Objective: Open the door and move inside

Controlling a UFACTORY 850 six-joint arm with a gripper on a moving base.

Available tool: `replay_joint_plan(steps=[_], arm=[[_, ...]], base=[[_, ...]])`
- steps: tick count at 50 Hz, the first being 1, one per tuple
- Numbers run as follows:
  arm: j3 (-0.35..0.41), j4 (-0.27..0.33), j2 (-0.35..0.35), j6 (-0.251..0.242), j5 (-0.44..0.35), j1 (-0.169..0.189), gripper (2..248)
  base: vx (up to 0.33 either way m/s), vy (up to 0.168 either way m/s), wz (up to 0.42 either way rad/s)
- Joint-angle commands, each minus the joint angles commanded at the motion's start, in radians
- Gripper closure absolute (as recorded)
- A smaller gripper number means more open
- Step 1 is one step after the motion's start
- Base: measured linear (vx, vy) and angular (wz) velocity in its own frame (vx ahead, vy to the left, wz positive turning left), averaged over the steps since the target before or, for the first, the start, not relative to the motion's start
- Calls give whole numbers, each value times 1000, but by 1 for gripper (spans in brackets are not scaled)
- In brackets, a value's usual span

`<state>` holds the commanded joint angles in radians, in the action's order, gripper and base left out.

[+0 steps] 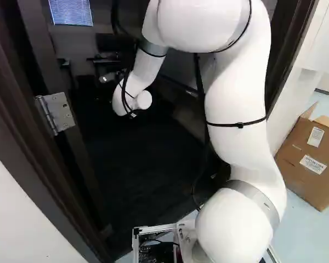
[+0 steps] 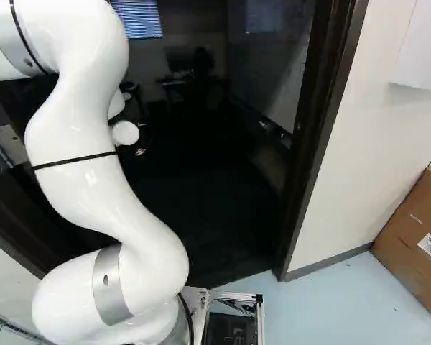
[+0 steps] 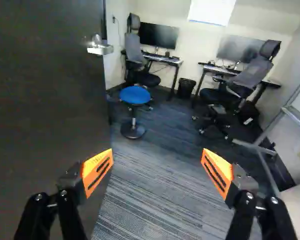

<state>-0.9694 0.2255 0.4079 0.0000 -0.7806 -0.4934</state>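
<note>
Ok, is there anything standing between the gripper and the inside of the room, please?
Nothing visible stands close ahead of the open gripper; the door, swung open, is beside it. Farther inside, a blue stool stands past the door's edge, and two office chairs stand at the desks.

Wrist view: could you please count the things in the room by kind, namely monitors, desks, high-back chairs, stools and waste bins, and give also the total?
Monitors: 2
Desks: 2
High-back chairs: 2
Stool: 1
Waste bin: 1
Total: 8
</note>
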Motion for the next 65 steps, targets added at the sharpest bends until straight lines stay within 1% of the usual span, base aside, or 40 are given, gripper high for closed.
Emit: replay_joint_plan(steps=[26, 47, 65], arm=[[119, -113, -98, 0, 0, 52, 3], [240, -203, -202, 0, 0, 77, 3], [342, -251, -294, 0, 0, 98, 3]], base=[[0, 0, 0], [0, 0, 0], [0, 0, 0]])
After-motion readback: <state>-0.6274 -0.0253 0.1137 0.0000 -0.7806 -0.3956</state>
